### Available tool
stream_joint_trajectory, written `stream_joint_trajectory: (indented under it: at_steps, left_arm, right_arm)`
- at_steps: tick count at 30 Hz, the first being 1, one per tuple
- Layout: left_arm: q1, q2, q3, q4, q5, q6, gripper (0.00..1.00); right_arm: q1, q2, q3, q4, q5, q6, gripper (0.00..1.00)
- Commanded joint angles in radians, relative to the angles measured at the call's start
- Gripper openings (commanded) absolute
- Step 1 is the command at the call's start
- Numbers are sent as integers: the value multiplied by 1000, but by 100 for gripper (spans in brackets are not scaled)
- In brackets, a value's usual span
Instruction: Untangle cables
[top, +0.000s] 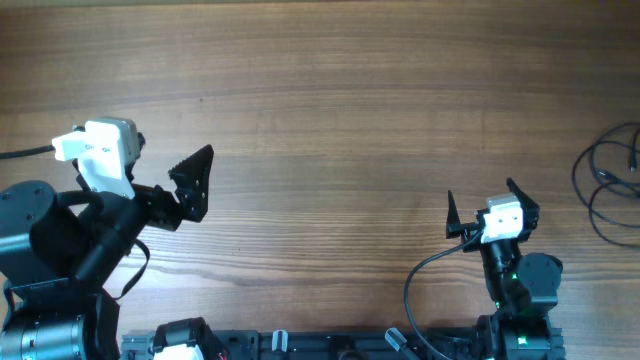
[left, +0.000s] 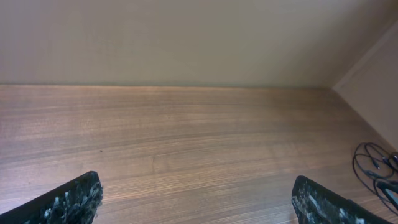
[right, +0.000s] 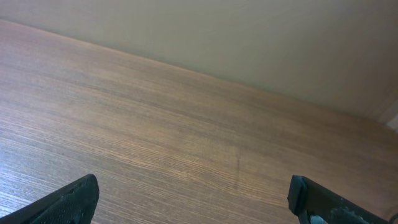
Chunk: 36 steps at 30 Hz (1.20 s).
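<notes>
The cables (top: 610, 185) are thin black cords in loose tangled loops at the far right edge of the wooden table, partly cut off by the frame. They also show at the right edge of the left wrist view (left: 376, 171). My left gripper (top: 192, 180) is open and empty at the left side of the table, far from the cables; its two fingertips frame bare wood (left: 196, 199). My right gripper (top: 482, 208) is open and empty near the front right, a short way left of the cables. Its wrist view (right: 193, 199) shows wood and the wall beyond.
The wooden table (top: 330, 110) spans the whole view. A thick black robot cable (top: 425, 290) curves beside the right arm's base. A beige wall (left: 186, 37) stands beyond the table's far edge.
</notes>
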Motion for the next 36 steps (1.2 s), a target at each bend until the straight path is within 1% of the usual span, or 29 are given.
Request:
stream_joint_trajectory:
  at_steps: [1, 7, 14, 16, 17, 21, 24, 27, 28, 29, 30, 31, 33, 36]
  left_arm:
    - [-2, -7, 1, 14, 16, -5, 100]
    - [-2, -7, 1, 14, 16, -5, 100]
    - [-2, -7, 1, 10, 16, -6, 100]
    - [-2, -8, -8, -26, 17, -6, 100]
    - [-3, -9, -32, -36, 23, -6, 100]
    - [-3, -9, -230, 2, 172, -6, 100]
    - [-3, -27, -345, 23, 211, -14, 100]
    - [-3, -85, -435, 26, 180, -40, 100]
    - [-3, -105, -457, 25, 87, -85, 100]
    - [-3, -108, -474, 22, 42, -113, 100]
    - [-3, -105, -506, 27, 34, -94, 100]
    - [-3, -105, -534, 39, 50, -33, 100]
    - [-3, -105, -626, 134, 125, 77, 100]
    - [-3, -105, -798, 328, 184, 85, 100]
  right_arm:
    - [-4, -36, -5, 4, 17, -13, 100]
    - [-4, -150, -5, 4, 17, -13, 100]
    - [-4, -153, -8, 10, 17, -13, 100]
    - [-4, -153, -8, 10, 17, -13, 100]
    - [-4, -153, -8, 10, 17, -13, 100]
    - [-4, -153, -8, 10, 17, -13, 100]
    - [-4, -153, -8, 10, 17, -13, 100]
    - [-4, -153, -8, 10, 17, -13, 100]
    - [-4, -153, -8, 10, 17, -13, 100]
    - [-4, -153, -8, 10, 17, -13, 100]
    - [-4, -153, -8, 10, 17, -13, 100]
    - [-4, -153, -8, 10, 17, -13, 100]
    - [-4, -153, -8, 10, 17, -13, 100]
    - [-4, -153, -8, 10, 17, -13, 100]
